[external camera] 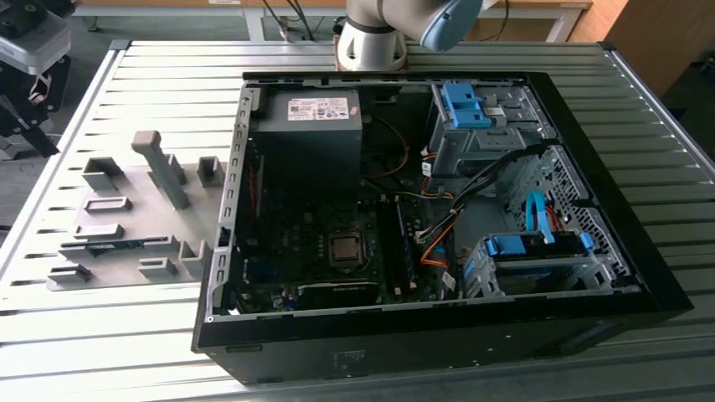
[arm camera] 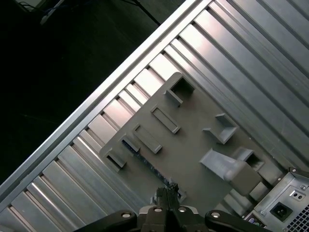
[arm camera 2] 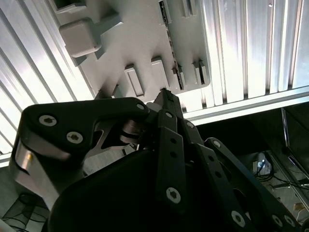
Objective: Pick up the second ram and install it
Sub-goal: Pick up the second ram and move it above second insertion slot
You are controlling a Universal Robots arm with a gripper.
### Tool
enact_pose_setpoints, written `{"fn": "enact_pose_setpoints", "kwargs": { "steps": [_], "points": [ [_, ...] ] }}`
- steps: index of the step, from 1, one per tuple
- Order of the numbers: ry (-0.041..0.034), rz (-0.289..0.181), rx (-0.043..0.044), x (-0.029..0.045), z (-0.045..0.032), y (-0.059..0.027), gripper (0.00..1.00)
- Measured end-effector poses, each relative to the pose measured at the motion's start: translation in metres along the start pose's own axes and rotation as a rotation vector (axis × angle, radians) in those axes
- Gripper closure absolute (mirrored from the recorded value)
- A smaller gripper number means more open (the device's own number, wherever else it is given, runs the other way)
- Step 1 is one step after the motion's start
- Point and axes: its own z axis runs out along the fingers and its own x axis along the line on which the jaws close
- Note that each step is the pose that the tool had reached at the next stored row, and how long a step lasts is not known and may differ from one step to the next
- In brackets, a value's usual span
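Slatted metal table (external camera: 625, 109): open PC case (external camera: 659, 293) at the exterior view's right, grey holder tray (external camera: 123, 180) at its left w/ the second ram (external camera: 132, 244) lying in a tray slot. Risk, prob.: come down off-line and you hit the stick's edge or the neighbouring holder blocks (arm camera: 161, 120) instead of straddling it. In the first wrist view your gripper (arm camera: 166, 191) hangs well above the tray, aimed down near the ram, fingertips together, empty.

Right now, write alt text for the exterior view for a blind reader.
An open black computer case lies on a slatted metal table, motherboard exposed. At the exterior view's left, a grey holder tray carries the blue second ram.
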Motion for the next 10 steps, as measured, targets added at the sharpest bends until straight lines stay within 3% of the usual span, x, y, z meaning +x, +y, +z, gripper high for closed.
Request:
{"fn": "enact_pose_setpoints", "kwargs": {
  "steps": [9,10],
  "points": [
    [0.0004,-0.01,0.0,0.0,0.0,0.0,0.89],
    [0.0029,-0.073,0.0002,0.0,0.0,0.0,0.89]
  ]
}}
